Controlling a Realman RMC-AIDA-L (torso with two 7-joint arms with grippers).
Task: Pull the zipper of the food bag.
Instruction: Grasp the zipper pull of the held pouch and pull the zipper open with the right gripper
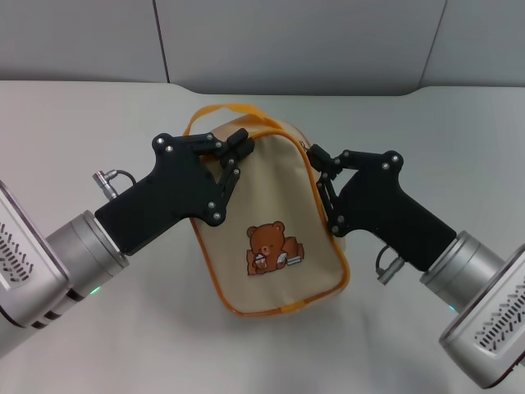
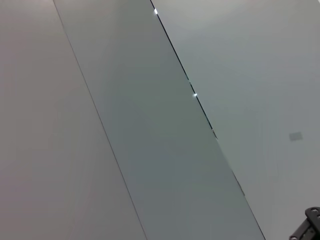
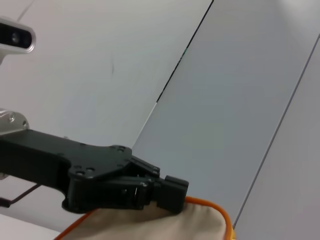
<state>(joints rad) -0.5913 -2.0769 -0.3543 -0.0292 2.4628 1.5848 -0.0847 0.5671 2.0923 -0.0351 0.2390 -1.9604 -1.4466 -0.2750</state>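
The beige food bag (image 1: 271, 205) stands on the table with its bear picture facing me and its orange loop handle (image 1: 220, 111) behind. My left gripper (image 1: 240, 148) is shut on the bag's top left edge. The right wrist view also shows the left gripper (image 3: 172, 192) pinching the bag's (image 3: 165, 225) top corner. My right gripper (image 1: 316, 162) is closing on the silver zip pull at the bag's upper right corner. The silver pull tab is visible at its fingertips.
The bag stands on a pale table (image 1: 82, 123) with a grey panelled wall (image 1: 295, 41) behind. The left wrist view shows only wall panels (image 2: 160, 120) and a black gripper part (image 2: 307, 227) at one corner.
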